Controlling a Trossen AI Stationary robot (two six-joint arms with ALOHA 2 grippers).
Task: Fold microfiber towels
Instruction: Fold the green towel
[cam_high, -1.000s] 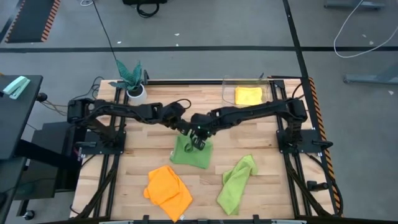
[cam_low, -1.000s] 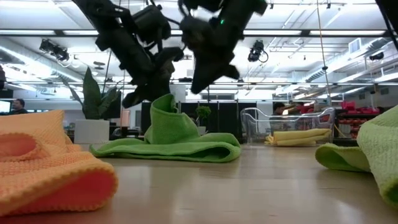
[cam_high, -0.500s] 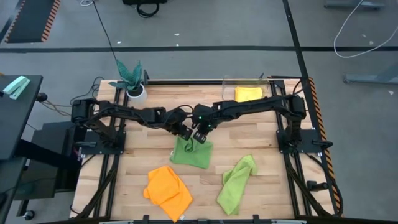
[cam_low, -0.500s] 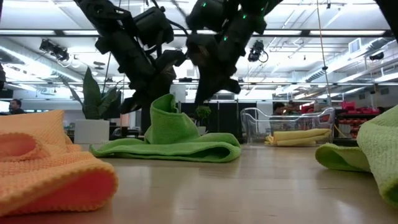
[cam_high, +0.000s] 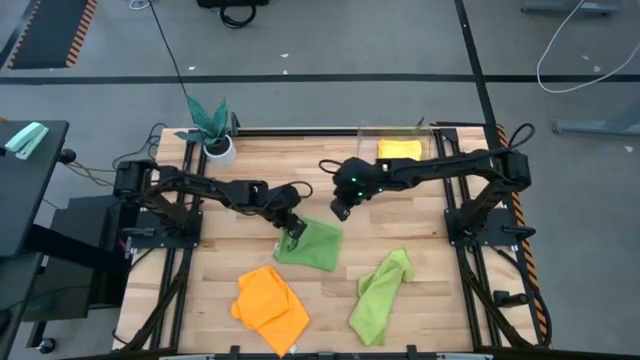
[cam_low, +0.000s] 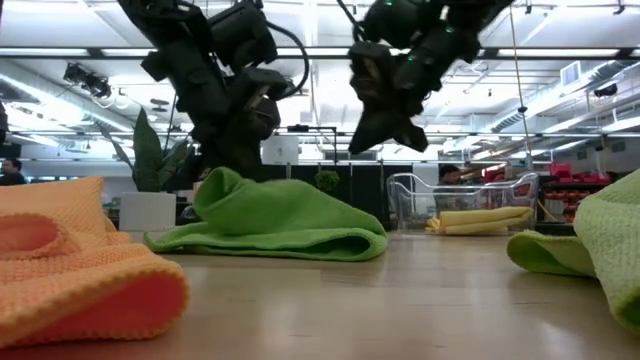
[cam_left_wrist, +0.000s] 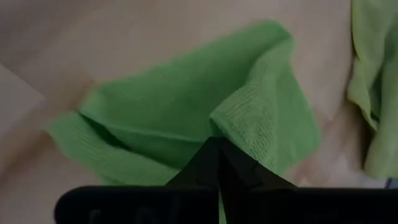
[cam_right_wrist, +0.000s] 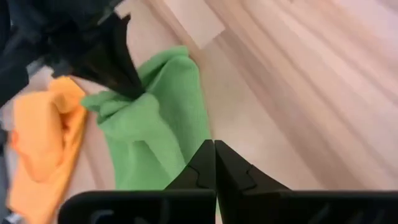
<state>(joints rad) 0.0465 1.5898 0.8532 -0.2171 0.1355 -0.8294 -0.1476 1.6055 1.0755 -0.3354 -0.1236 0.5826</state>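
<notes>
Bare wood is lying open along the table's (cam_high: 420, 215) left edge and between the middle green towel (cam_high: 310, 245) and the right edge. The left gripper (cam_high: 294, 233) and right gripper (cam_high: 340, 211) are crowding the centre. The orange towel (cam_high: 270, 300) and second green towel (cam_high: 380, 290) are blocking the near edge; a plant (cam_high: 212, 125) and clear bin (cam_high: 365, 145) are occupying the far corners.

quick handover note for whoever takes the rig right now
Left claw: shut, pinching an edge of the middle green towel.
Right claw: shut, empty, raised beside that towel.
Yellow towel lies in the clear bin at the table's far edge.
Orange towel and second green towel lie crumpled near the front edge.
Done: the yellow one looks put away.
Left: finish the middle green fold, then orange and green.
</notes>
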